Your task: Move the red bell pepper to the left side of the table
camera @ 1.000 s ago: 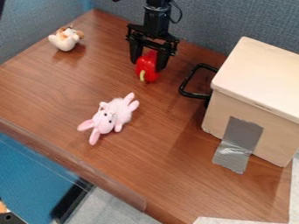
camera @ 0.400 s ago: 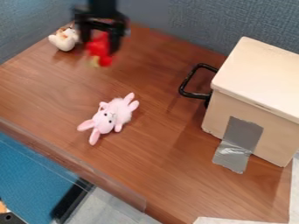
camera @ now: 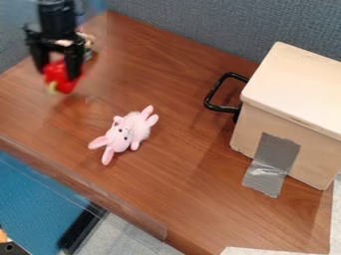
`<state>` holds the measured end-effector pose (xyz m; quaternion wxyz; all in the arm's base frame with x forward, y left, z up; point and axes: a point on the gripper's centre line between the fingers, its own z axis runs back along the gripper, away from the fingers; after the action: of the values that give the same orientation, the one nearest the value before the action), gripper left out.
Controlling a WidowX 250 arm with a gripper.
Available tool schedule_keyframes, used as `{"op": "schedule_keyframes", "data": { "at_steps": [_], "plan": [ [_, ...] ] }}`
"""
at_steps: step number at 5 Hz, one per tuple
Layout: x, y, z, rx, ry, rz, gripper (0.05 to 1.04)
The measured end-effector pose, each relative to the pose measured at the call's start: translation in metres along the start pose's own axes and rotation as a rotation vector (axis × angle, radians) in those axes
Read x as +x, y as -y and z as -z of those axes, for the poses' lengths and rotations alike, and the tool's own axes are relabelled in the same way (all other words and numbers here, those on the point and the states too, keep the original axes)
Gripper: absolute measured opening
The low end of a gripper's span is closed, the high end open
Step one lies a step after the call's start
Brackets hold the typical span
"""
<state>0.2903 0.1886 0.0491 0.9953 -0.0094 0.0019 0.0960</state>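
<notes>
The black gripper [camera: 63,68] hangs at the upper left, over the left part of the wooden table [camera: 173,154]. Its two fingers are shut on a red toy pepper [camera: 61,78] with a yellow-green stem pointing down. Behind the gripper, partly hidden by it, is the small white and brown plush toy [camera: 87,42]. A pink plush bunny [camera: 129,131] lies near the table's middle, below and to the right of the pepper and apart from it.
A pale wooden box [camera: 293,109] with a lid stands at the right. Its black handle [camera: 214,93] juts left, and grey tape [camera: 271,162] runs down its front. Grey-blue partitions [camera: 200,30] rise behind the table.
The gripper has moved left with the red pepper between its fingers, rising at first, then coming lower in the view. It now covers most of the white plush toy. Bunny and box are unmoved.
</notes>
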Motion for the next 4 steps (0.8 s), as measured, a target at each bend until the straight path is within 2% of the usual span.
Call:
{"op": "schedule_keyframes", "data": {
  "at_steps": [1, 3, 4],
  "plan": [
    [-0.0094, -0.0096, 0.0020, -0.006, 0.012, 0.004, 0.821],
    [-0.0126, -0.0113, 0.0057, 0.009, 0.005, 0.048, 0.852],
    [-0.0138, -0.0115, 0.0057, 0.014, -0.004, 0.053, 1.007]
  ]
}}
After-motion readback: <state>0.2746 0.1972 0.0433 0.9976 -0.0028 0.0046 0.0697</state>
